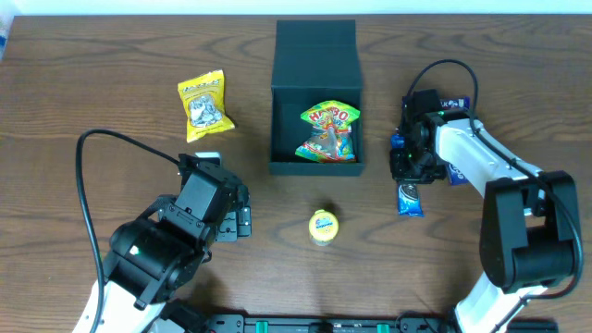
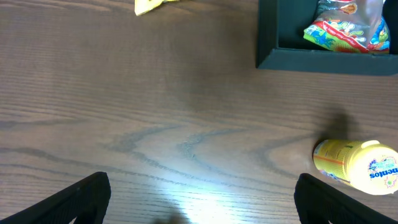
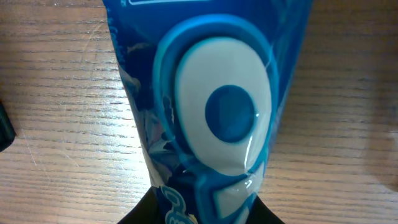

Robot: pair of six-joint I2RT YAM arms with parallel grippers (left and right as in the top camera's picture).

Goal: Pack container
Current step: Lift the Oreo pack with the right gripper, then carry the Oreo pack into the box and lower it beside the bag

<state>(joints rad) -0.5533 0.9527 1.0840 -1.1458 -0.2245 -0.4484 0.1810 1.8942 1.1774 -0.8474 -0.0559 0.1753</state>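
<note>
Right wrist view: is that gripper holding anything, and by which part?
Right gripper pinches the blue packet by its middle; left gripper is open, holding nothing.

Haribo is printed on the bag; the yellow tub reads "entos".

Items counted on this inspection:

- Wooden table: one.
- Container, dark and square with a flap lid: one.
- Haribo sweet bag: one.
- Yellow snack packet: one.
- Yellow Mentos tub: one.
- Blue snack packets: two, one darker.

That makes five snack items, no two alike. There are two robot arms with one gripper each, the left gripper and the right gripper, so two grippers in all.
</note>
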